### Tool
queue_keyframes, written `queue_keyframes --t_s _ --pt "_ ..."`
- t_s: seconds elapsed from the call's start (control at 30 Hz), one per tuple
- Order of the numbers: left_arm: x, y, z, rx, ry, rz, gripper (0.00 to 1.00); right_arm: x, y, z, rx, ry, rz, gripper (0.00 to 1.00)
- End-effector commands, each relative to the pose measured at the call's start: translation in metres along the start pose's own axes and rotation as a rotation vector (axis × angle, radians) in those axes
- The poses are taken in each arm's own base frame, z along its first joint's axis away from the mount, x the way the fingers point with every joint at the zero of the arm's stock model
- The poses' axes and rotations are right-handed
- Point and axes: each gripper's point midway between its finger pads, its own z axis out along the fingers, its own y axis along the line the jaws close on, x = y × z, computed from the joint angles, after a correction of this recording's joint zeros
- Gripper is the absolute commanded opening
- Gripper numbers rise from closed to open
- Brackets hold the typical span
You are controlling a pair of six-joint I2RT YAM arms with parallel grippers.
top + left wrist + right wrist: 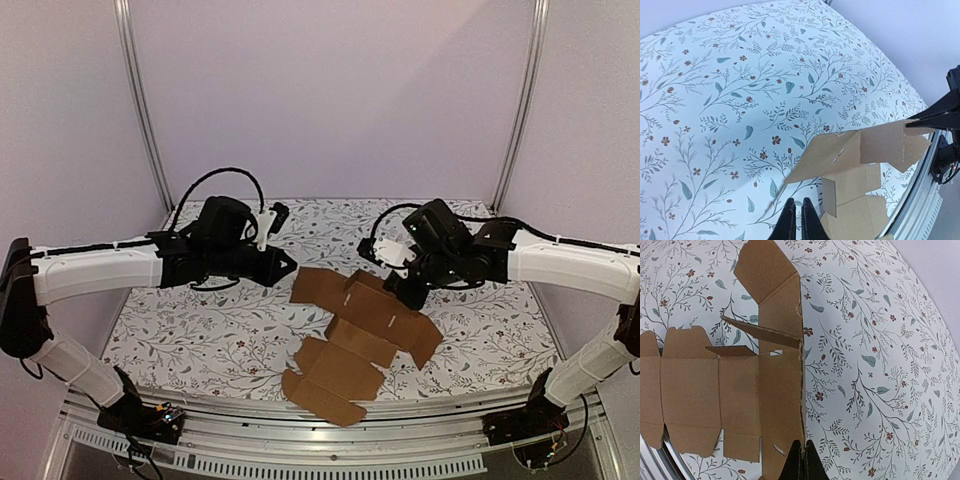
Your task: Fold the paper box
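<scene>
The paper box (360,340) is a brown die-cut cardboard sheet, mostly unfolded, lying mid-table with its far part lifted. My right gripper (408,292) is at its far right edge. In the right wrist view the gripper (803,452) is shut on the raised edge of the sheet (775,390), and a small flap stands up further along it. My left gripper (287,268) hovers just left of the sheet's far left corner. In the left wrist view it (798,215) is shut and empty, with the lifted sheet (855,150) just ahead of it to the right.
The table is covered with a floral cloth (200,320). A metal rail (300,440) runs along the near edge, close to the sheet's near flaps. Frame posts (140,100) and plain walls stand behind. The right arm's fingers (935,117) show in the left wrist view.
</scene>
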Motion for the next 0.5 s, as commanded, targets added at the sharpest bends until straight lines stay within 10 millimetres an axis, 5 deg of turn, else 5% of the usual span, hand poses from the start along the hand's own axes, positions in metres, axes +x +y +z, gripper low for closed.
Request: queue_keyframes --t_s 0.0,0.47 --pt "-0.005 0.030 -0.018 -0.062 -0.102 -0.046 0.05 -0.014 -0.002 -0.007 0.073 -0.045 -0.159 0.00" --pt "0.031 0.061 0.007 -0.039 -0.092 -0.096 0.09 -0.031 0.004 0.021 0.236 -0.036 -0.490 0.00"
